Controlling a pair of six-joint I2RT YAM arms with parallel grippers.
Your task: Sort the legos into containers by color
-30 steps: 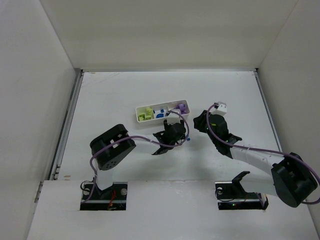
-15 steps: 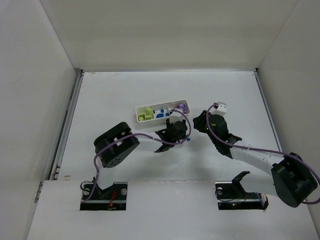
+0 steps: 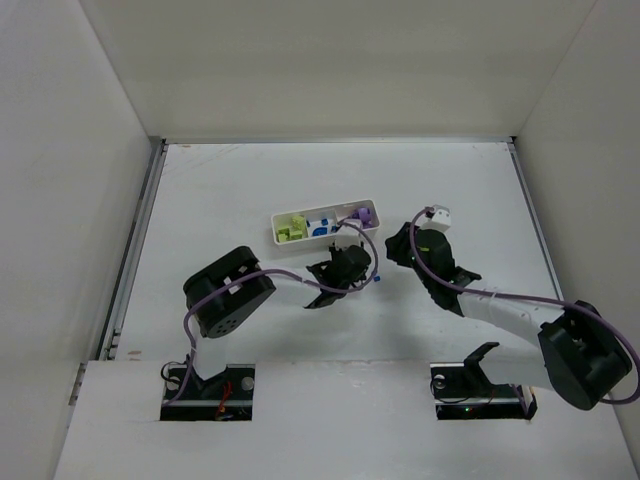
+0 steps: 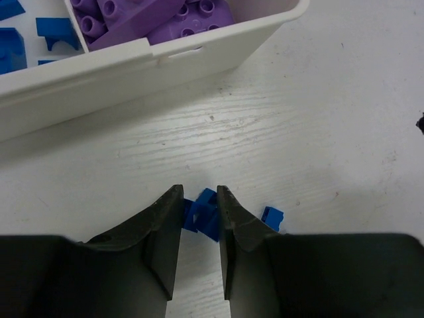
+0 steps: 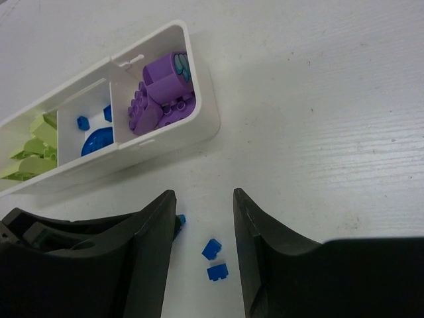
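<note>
The left gripper (image 4: 199,197) is pinched narrow on a blue brick (image 4: 203,213) at the lower centre, on the table just below the tray (image 4: 132,66). The next move, as I judge it, is to lift the brick into the middle compartment (image 5: 93,122) (right gripper (image 5: 203,193) half-open, empty).

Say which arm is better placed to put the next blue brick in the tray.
Left. Its jaws pinch a blue brick on the table, near the tray. The right arm's jaws stand open above other loose blue bricks, gripping nothing.

White tray (image 3: 276,228) — left gripper (image 3: 362,270) just below, right gripper (image 3: 397,252) beside
</note>
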